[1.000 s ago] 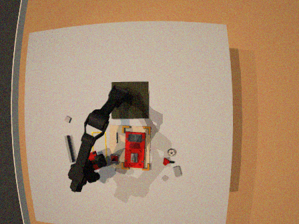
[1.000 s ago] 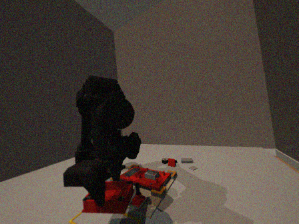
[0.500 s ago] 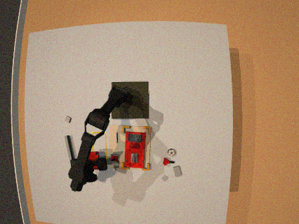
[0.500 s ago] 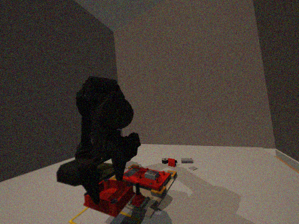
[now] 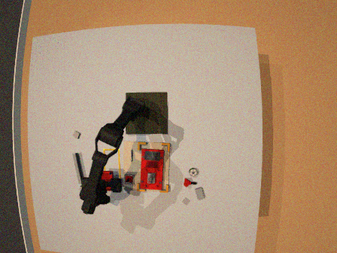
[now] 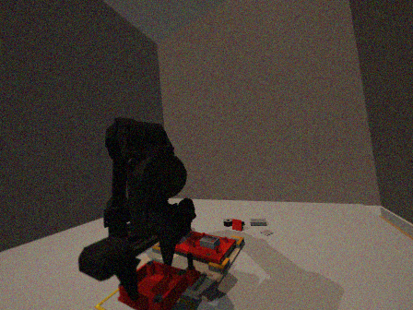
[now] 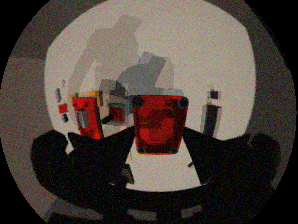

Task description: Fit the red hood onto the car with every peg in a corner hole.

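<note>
Our black parallel-jaw gripper point(image 6: 149, 277) point(image 7: 158, 128) is pinching the red boxy hood shell point(image 5: 107, 181) point(image 6: 159, 283) point(image 7: 160, 125) between its fingers. We have the hood beside the red flat car chassis point(image 5: 152, 172) point(image 6: 203, 248) point(image 7: 89, 117), which sits between the jig's orange corner brackets point(image 5: 165, 188) point(image 6: 218, 265) with the grey blocky engine point(image 5: 151, 178) point(image 6: 209, 242) point(image 7: 83, 119) in place. The grasp is done; carrying the hood across, seating it on the pegs, letting go and withdrawing remain for us.

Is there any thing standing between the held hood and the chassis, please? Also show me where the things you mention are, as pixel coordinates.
Yes: a small red-and-grey block point(image 5: 129, 179) point(image 6: 199, 285) point(image 7: 117, 113) and a thin dark post point(image 5: 132, 155) point(image 6: 190, 262) point(image 7: 107, 119) stand between them. Whether the hood point(image 5: 107, 175) point(image 6: 152, 282) point(image 7: 160, 125) would pass above, I cannot tell.
</note>
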`<state>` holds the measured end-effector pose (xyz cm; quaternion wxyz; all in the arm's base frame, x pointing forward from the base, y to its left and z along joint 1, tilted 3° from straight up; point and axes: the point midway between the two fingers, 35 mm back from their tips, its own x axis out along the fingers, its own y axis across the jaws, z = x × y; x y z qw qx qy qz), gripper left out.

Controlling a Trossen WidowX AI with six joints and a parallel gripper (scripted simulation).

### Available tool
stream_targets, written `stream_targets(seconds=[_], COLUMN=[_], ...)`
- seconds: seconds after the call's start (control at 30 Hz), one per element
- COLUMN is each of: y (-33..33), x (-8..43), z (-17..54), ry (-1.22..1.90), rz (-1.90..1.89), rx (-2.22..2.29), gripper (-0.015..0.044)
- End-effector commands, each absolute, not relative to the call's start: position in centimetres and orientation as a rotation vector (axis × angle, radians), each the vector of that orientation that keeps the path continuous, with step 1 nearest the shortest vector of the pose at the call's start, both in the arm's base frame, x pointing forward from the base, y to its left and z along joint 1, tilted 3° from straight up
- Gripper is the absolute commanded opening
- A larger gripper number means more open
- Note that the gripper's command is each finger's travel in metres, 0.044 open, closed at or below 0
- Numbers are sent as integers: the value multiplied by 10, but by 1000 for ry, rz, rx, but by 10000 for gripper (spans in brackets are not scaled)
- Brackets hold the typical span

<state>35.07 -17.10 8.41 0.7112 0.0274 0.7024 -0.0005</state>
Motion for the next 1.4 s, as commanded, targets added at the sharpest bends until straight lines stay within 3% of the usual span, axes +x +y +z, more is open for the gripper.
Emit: stream_targets(seconds=[0.0,0.37,0.93,1.37], y=[-170,-167,-167,-170], x=[351,348,347,346], z=[67,32,33,113], ry=[1562,1563,1570,1560], rz=[-2,-2,3,1], rx=[68,68,66,64], gripper=[0,0,440,440])
